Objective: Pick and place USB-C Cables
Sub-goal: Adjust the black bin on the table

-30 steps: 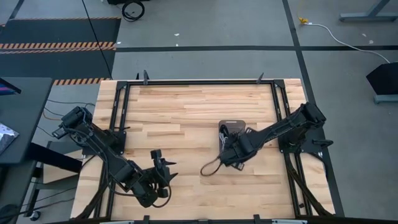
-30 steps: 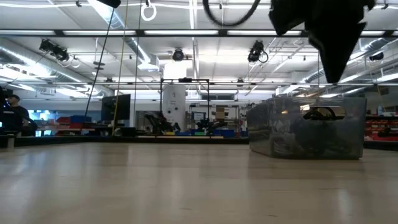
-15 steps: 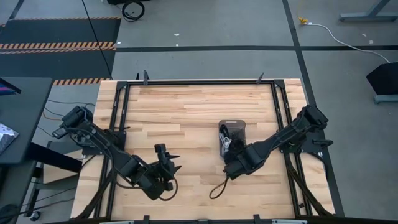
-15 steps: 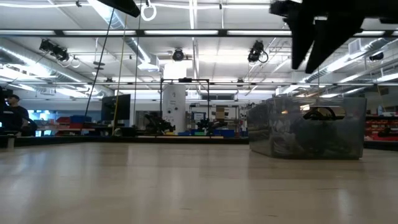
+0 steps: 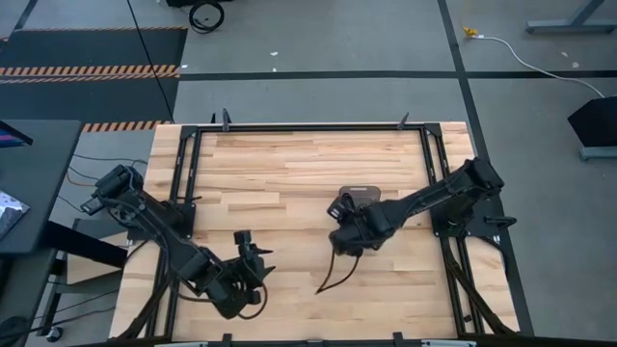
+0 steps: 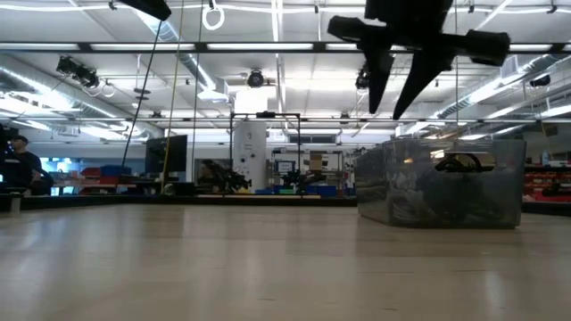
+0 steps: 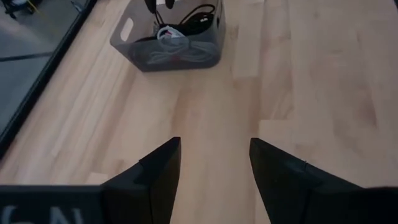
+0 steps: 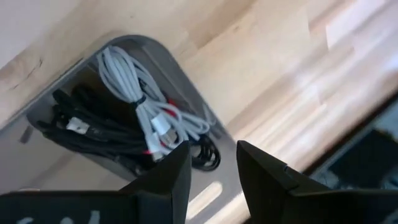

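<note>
The grey see-through tray (image 5: 366, 197) stands right of the table's middle; it also shows as the tray (image 6: 442, 183) and the tray (image 7: 166, 38). Inside it lie the coiled USB-C cables: a white coil (image 8: 142, 102) and black coils (image 8: 87, 132), some bound with red ties. My right gripper (image 8: 213, 167) hovers open over the tray's near left end, as right gripper (image 5: 339, 216) and right gripper (image 6: 390, 105), high above the tabletop with nothing between its fingers. My left gripper (image 7: 214, 163) waits open over bare wood near the table's near left, as left gripper (image 5: 248, 251).
A thin black wire (image 5: 333, 275) trails from my right wrist toward the near edge. A black metal frame (image 5: 308, 126) runs around the tabletop. Bare wood (image 5: 289, 173) spreads between the two arms and toward the far edge. The room beyond shows benches and a person (image 6: 16, 165).
My right gripper first swung toward the near edge, then came back toward the table's left and far side, turning about as it went, and now hangs over the tray's near left end. The wire trailing from its wrist swung along with it. The tray stayed put.
</note>
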Tool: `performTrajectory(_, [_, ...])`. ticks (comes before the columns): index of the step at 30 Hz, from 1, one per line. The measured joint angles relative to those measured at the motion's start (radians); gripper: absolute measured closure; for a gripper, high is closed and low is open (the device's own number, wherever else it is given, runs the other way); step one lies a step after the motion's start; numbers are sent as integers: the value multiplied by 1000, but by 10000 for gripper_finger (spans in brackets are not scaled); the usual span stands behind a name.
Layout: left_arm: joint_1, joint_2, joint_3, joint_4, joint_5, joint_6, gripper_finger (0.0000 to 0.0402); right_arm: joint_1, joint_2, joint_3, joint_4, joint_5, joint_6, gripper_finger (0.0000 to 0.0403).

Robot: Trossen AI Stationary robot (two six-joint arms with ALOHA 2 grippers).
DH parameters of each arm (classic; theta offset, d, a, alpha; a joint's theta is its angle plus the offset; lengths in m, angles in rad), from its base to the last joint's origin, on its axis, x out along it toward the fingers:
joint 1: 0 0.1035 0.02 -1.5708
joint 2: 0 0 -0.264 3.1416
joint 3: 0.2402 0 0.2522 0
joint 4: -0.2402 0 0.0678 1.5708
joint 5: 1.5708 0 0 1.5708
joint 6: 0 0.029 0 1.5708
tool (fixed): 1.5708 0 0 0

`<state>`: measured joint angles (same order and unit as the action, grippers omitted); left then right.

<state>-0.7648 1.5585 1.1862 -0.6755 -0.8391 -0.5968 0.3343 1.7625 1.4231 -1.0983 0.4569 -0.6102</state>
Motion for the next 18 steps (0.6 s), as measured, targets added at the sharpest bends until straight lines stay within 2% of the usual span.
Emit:
performTrajectory(6, [-32, 0, 0, -10, 0, -75, 203, -52, 4, 0, 71, -58, -176, 267])
performTrajectory(11, [-50, 0, 0, -13, -1, -118, 203, -87, 4, -9, 67, -119, -242, 268])
performTrajectory(18, [-72, 0, 0, -17, -1, -166, 203, -117, 4, -66, 117, -136, -309, 267])
